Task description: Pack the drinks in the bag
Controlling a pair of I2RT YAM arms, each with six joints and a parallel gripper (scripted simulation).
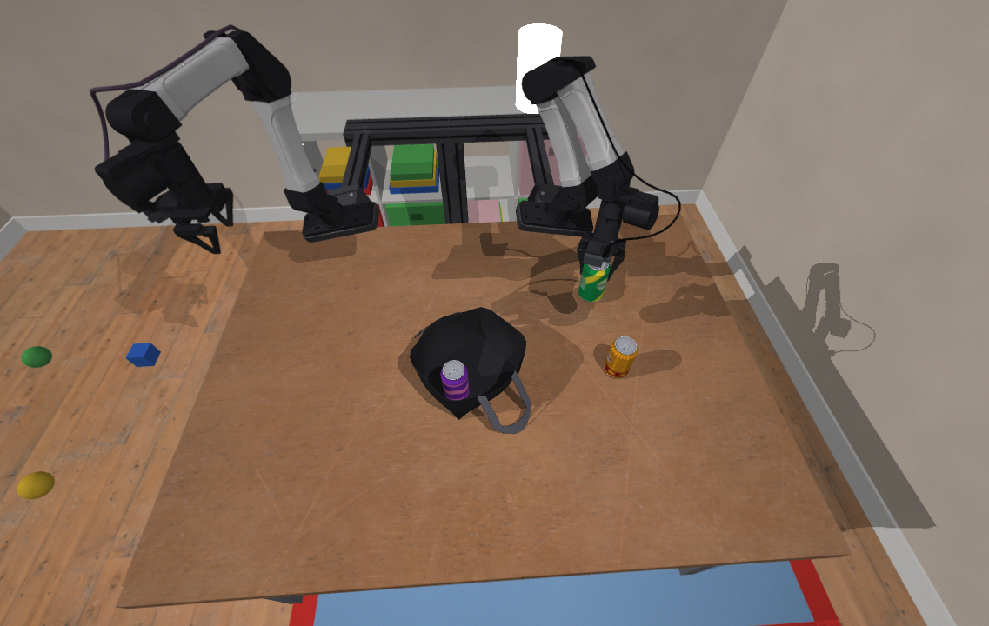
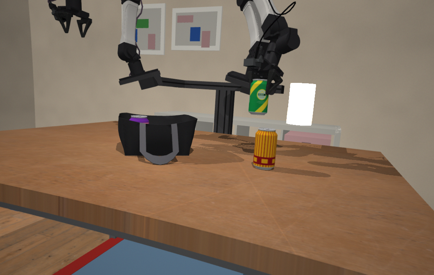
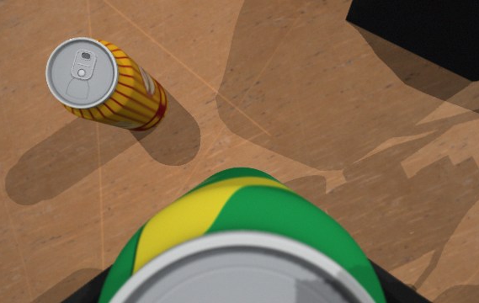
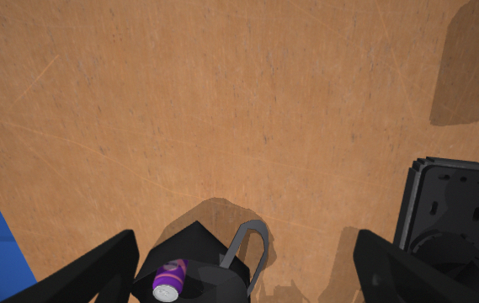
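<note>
Green can aloft in the left pincer [image 1: 601, 261] [image 2: 260, 81], bound for the black canvas bag [image 1: 471, 339] [image 2: 158, 136] [image 3: 437, 35] [image 4: 197, 248].
Best carried upright above the rim, then lowered beside the purple can [image 1: 455, 381] [image 2: 139, 119] [image 4: 169, 281] without dragging the soft, faceted walls; the ribbed orange can [image 1: 620, 357] [image 2: 265, 148] [image 3: 125, 93] stands on the tabletop [image 1: 373, 498] [image 2: 177, 191] [image 3: 188, 25] [image 4: 239, 105], and the right pincer [image 1: 217, 229] [image 2: 74, 34] [image 4: 245, 242] hangs wide and unladen.

No lettering can be read; the green can's [image 1: 593, 283] [image 2: 258, 97] [image 3: 290, 210] round label is too small.
</note>
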